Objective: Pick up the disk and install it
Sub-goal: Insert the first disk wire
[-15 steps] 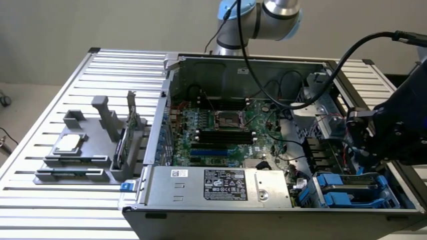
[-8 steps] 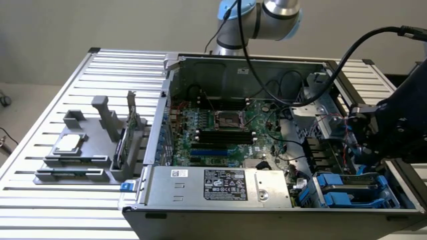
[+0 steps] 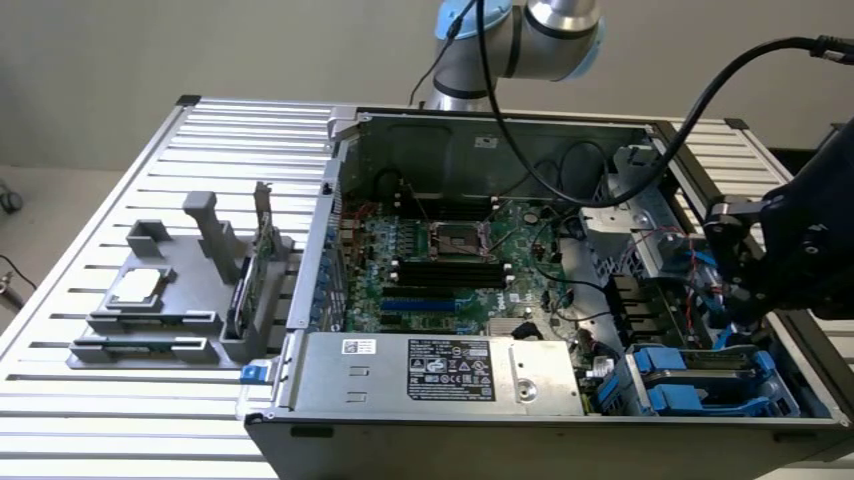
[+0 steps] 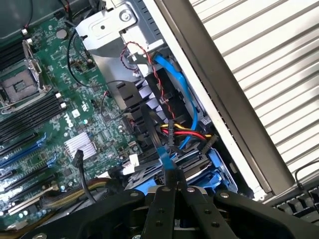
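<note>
Disk (image 3: 699,360), blue-railed, seated in computer case (image 3: 400,440), closed pincer (image 4: 171,186) nearby

Arm (image 3: 534,30) beyond the exterior view's top edge; power supply label (image 3: 451,368) print too small.

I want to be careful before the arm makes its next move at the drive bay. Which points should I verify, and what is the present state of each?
1. Claw shut: ok.
2. Claw holds the disk: cannot tell; blue carrier rails lie close under its tips.
3. Bay free of cables: not ok; red and yellow wires and a blue cable cross beside it.
4. Case panel off, inside reachable: ok.
5. Processor chip and green card rest on the grey tray, apart from the arm: ok.
</note>
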Controlling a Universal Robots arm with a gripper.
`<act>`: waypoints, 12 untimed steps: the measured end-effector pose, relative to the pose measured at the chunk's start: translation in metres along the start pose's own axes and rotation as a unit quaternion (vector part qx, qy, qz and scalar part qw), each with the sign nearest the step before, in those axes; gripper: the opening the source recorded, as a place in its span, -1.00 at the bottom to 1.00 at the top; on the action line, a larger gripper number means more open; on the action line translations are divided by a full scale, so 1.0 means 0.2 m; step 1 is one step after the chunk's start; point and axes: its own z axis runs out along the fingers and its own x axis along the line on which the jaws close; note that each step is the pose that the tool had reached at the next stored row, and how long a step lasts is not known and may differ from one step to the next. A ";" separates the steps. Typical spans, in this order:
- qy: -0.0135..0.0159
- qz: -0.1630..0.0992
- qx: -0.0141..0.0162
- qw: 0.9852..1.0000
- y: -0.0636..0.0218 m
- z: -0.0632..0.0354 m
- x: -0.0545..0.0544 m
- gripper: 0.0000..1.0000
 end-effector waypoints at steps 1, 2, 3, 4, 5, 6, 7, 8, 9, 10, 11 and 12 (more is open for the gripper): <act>0.000 0.001 -0.001 1.000 0.000 0.000 0.00 -0.79; 0.001 0.002 -0.002 1.000 0.001 0.000 0.00 -0.79; 0.001 0.004 -0.003 1.000 0.002 0.000 0.00 -0.79; 0.002 0.006 -0.005 1.000 0.003 0.000 0.00 -0.79; 0.002 0.008 -0.006 1.000 0.003 0.001 -0.01 -0.79; 0.002 0.010 -0.007 1.000 0.003 0.001 -0.01 -0.79; 0.002 0.013 -0.007 1.000 0.003 0.004 -0.01 -0.79; 0.001 0.016 -0.007 1.000 0.002 0.007 -0.01 -0.79; 0.001 0.019 -0.007 1.000 0.002 0.010 -0.01 -0.79; 0.000 0.023 -0.007 1.000 0.002 0.013 -0.01 -0.79; 0.000 0.026 -0.007 1.000 0.001 0.017 -0.01 -0.79; -0.001 0.030 -0.007 1.000 0.001 0.021 -0.01 -0.79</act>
